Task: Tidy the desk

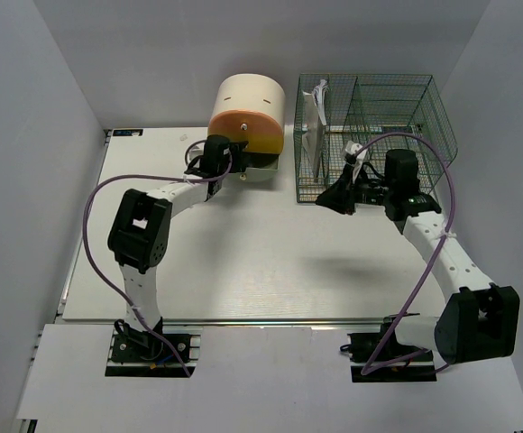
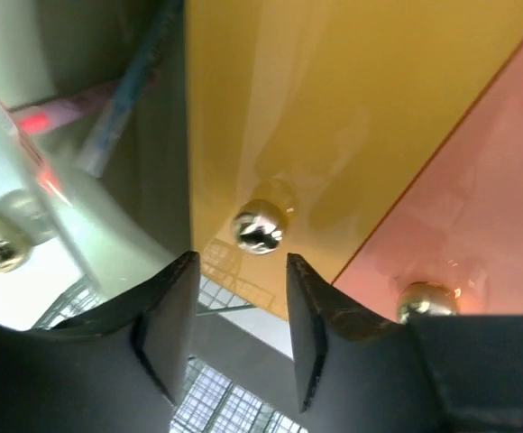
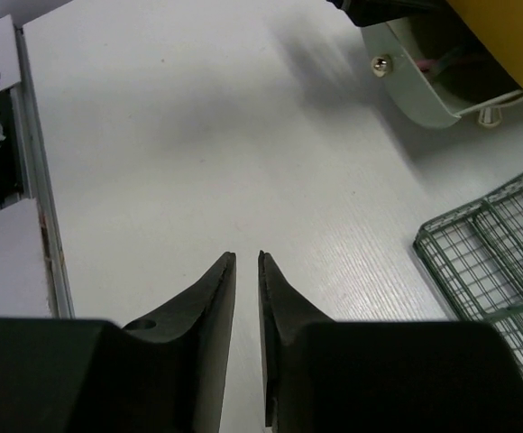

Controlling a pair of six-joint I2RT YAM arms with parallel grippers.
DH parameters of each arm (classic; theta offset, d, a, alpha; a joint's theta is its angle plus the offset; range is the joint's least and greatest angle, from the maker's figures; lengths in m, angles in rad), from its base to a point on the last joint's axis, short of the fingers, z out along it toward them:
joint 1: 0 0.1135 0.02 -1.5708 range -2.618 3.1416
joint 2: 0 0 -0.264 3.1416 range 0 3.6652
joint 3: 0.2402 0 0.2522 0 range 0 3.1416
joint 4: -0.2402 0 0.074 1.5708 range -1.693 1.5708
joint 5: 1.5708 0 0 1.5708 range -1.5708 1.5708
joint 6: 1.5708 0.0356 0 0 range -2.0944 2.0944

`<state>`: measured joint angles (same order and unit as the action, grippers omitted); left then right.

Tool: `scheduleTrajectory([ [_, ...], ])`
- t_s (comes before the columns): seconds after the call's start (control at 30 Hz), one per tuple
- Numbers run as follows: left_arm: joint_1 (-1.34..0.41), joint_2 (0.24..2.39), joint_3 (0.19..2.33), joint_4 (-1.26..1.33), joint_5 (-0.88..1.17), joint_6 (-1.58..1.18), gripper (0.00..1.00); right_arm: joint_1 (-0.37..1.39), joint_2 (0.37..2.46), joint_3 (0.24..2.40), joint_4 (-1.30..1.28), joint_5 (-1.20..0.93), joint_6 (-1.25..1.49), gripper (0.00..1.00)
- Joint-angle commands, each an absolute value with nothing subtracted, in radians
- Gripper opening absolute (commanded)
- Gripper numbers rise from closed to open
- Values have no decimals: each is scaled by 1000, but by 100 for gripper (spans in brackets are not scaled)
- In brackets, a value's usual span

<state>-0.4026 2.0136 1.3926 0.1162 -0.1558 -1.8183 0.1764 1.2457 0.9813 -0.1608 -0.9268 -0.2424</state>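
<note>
The white desk [image 1: 243, 262] holds a cream, orange and yellow drawer box [image 1: 248, 113] at the back. Its lowest pale drawer [image 1: 266, 167] is pulled out, with pens [image 2: 108, 104] inside. My left gripper [image 1: 234, 162] is at the box front. In the left wrist view it [image 2: 241, 257] is open and empty, and the yellow drawer's metal knob [image 2: 260, 227] sits just beyond the fingertips, untouched. My right gripper [image 1: 326, 197] hovers over the desk in front of the green organizer. In the right wrist view it [image 3: 246, 255] is shut to a thin slit and holds nothing.
A green wire mesh organizer [image 1: 374, 135] stands at the back right with white paper items [image 1: 314, 117] in its left compartment; its corner shows in the right wrist view [image 3: 496, 262]. The orange drawer's knob [image 2: 424, 302] is right of my left fingers. The desk's metal rail [image 3: 36, 180] runs along the front.
</note>
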Motion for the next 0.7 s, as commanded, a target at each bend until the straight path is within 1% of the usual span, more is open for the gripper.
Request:
scheduleTrajectory([
  [0.0,-399,1925,1338,192,-146,-1816,52,176,1264,1020,-208,-1029,-362,22],
  [0.03,-399,1904,1325,208,-129,-1812,48,176,1276,1031,-221,-1046,-395,21],
  [0.07,-399,1895,1300,242,-117,-1803,42,173,1287,1034,-235,-1063,-440,20],
  [0.1,-399,1881,1284,259,-103,-1784,35,176,1295,1038,-265,-1099,-547,17],
  [0.13,-399,1867,1264,282,-71,-1773,19,178,1316,1039,-268,-1120,-601,15],
  [0.17,-399,1836,1215,323,-52,-1764,8,179,1328,1042,-275,-1155,-656,10],
  [0.2,-399,1818,1186,342,-38,-1750,0,186,1363,1048,-297,-1172,-784,6],
  [0.27,-399,1760,1128,390,-6,-1727,0,190,1416,1118,-372,-1198,-941,0],
  [0.3,-399,1738,1067,402,-2,-1706,0,205,1483,1158,-488,-1198,-1094,0],
  [0.33,-399,1714,1036,440,-2,-1683,0,210,1521,1208,-559,-1192,-1165,0],
  [0.37,-399,1662,1004,448,-2,-1662,0,221,1566,1320,-627,-1165,-1227,0],
  [0.4,-399,1632,950,448,-2,-1620,0,247,1651,1378,-694,-1143,-1276,0],
  [0.43,-390,1605,927,451,-2,-1586,0,258,1687,1435,-780,-1122,-1323,0],
  [0.47,-390,1547,905,440,32,-1507,0,280,1724,1522,-804,-1076,-1327,0],
  [0.5,-390,1516,893,411,37,-1461,0,290,1774,1554,-805,-1042,-1313,0],
  [0.53,-381,1488,903,279,38,-1397,0,319,1792,1578,-778,-984,-1271,0],
  [0.57,-380,1462,926,188,17,-1238,0,346,1804,1591,-744,-950,-1238,0],
  [0.6,-380,1419,971,107,15,-1171,0,359,1816,1594,-701,-916,-1201,0],
  [0.63,-380,1399,983,-41,-29,-1105,0,400,1821,1594,-631,-860,-1146,0],
  [0.67,-380,1379,989,-99,-52,-1006,0,416,1838,1594,-600,-821,-1116,0],
])
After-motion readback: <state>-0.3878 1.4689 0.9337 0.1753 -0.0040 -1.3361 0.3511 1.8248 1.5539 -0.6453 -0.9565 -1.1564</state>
